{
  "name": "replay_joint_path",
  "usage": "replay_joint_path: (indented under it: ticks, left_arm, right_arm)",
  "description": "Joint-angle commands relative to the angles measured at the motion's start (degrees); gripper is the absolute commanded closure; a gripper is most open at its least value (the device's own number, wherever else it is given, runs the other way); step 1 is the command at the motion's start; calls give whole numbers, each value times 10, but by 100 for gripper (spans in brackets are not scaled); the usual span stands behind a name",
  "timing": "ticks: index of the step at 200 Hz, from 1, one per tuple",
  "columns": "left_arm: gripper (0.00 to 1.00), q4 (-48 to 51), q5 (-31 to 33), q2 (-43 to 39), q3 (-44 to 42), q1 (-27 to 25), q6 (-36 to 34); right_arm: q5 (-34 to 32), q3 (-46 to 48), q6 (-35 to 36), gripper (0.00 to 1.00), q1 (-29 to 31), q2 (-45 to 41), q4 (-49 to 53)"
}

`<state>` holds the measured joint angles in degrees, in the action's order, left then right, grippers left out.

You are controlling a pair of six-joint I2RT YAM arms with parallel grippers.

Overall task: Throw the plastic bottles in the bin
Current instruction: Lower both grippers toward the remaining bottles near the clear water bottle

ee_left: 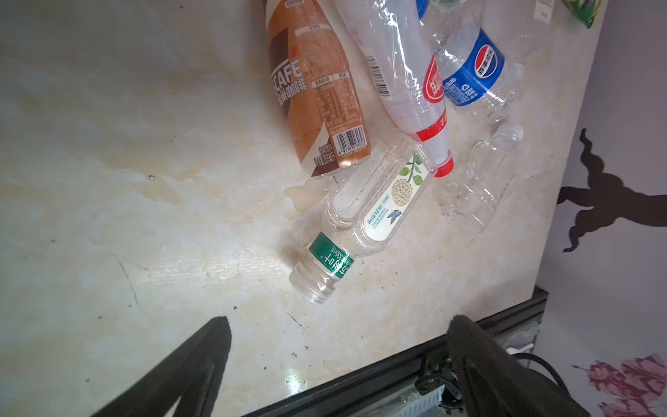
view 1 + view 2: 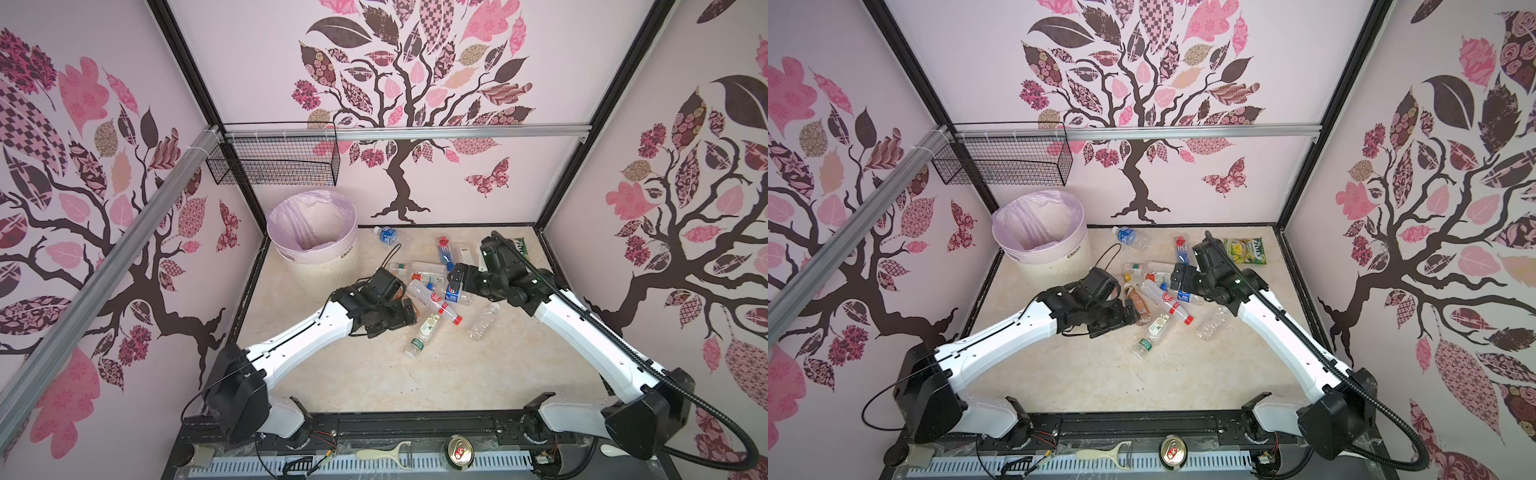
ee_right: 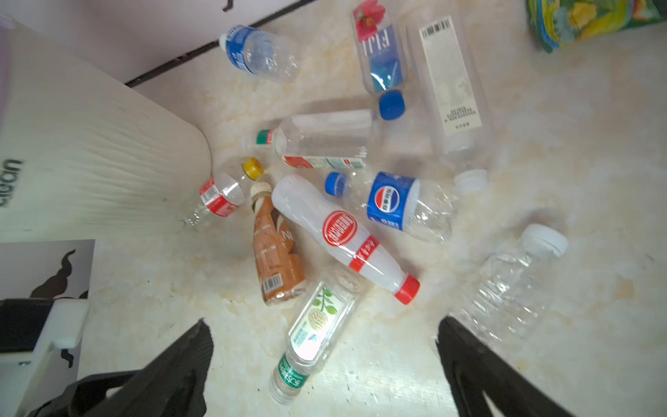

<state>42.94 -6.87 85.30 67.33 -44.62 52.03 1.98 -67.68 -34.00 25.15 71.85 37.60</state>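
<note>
Lying loose on the table (image 2: 374, 382), the plastic bottles (image 2: 434, 300) form a heap just ahead of the left gripper (image 1: 339, 319) and below the right gripper (image 3: 323, 321). Both grippers stand wide open and hold nothing. The bin (image 2: 328, 266) stands behind the left gripper, near the heap.

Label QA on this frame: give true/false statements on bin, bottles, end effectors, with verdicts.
1. The left end effector and right end effector are open and empty. True.
2. The bin lies tipped over. False: it stands upright.
3. The frontmost bottle has no cap. True.
4. The packet lies beside the bin. False: it lies far right, across the bottles.
5. The can stands among the bottles. False: it sits on the front ledge.
</note>
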Motion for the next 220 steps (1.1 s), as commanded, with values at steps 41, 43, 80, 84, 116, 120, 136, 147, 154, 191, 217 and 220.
replay_joint_path:
  ticks: [41,43,80,84,116,120,136,147,154,191,217,220]
  left_arm:
    - [2,-47,30,116,77,-39,-97]
    - [2,-48,29,120,78,-40,-99]
    - [2,-50,34,167,110,-53,-121]
    - [2,-52,35,171,112,-54,-122]
    - [2,-60,42,197,119,-60,-121]
    - [2,-60,44,198,119,-62,-120]
    - [2,-64,53,202,116,-66,-117]
    - [2,-68,59,207,113,-70,-119]
    - [2,-69,63,210,112,-71,-121]
    - [4,-88,65,218,97,-74,-129]
    - [5,-104,61,232,95,-78,-134]
    - [5,-105,60,233,96,-79,-135]
  right_arm:
    - [94,70,-40,0,-68,-67,24]
    - [94,70,-40,0,-68,-67,26]
    - [117,100,-58,0,-71,-72,31]
    - [120,105,-59,0,-71,-74,32]
    - [126,141,-69,0,-72,-89,48]
    - [126,142,-69,0,-72,-91,49]
    - [126,150,-71,0,-74,-98,52]
    - [126,155,-74,0,-79,-103,53]
    - [128,159,-76,0,-84,-106,53]
    - [134,176,-79,0,-94,-126,55]
    - [133,183,-76,0,-98,-137,62]
    - [133,184,-76,0,-98,-139,64]
